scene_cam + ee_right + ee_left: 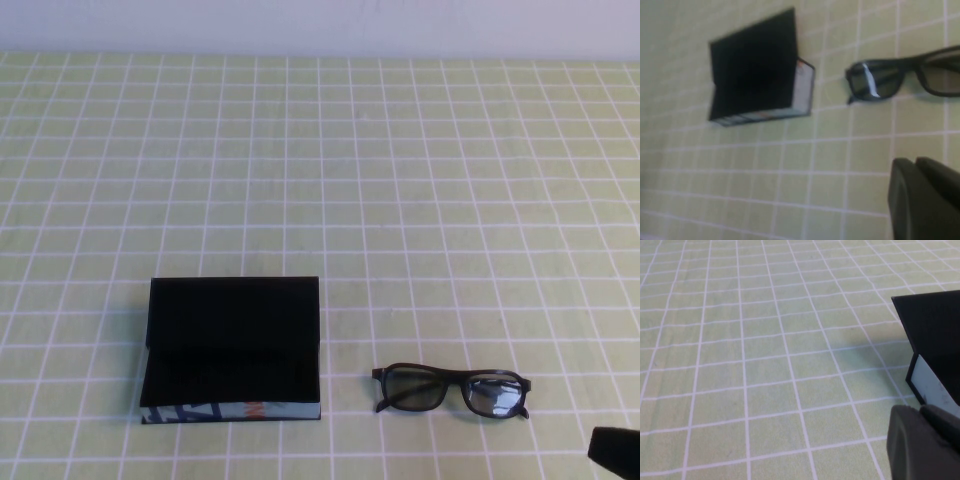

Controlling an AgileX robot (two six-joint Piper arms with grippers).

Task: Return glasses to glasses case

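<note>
**Glasses Not Yet Grasped, Case Standing Open**

While the pair of dark, thick-rimmed rectangular glasses with greyish-blue tinted lenses (452, 390) lies flat on the green checked tablecloth (420, 180), the black rectangular hinged glasses case with its light blue, dark and orange front edge (232, 349) stands open well apart from it, at 9 o'clock of the glasses in the high view. Nothing is held by either arm.

Only a dark corner of the right gripper (615, 448) is seen in the high view, at about 4 o'clock of the glasses and near them; the gripper is closed. The left gripper (922, 442) is seen only in its wrist view, low over the cloth just beside a corner of the case; it is closed too.

The pickup is judged best made by the right arm. The frame should be taken at the bridge or across the upper rim, so that the lenses are not pinched and the folded arms are not spread. The glasses should then be carried level toward 9 o'clock and lowered lengthwise into the black lining, since they are only slightly narrower than the case.

Counted: 1 pair of glasses, 1 case, 2 grippers.
</note>
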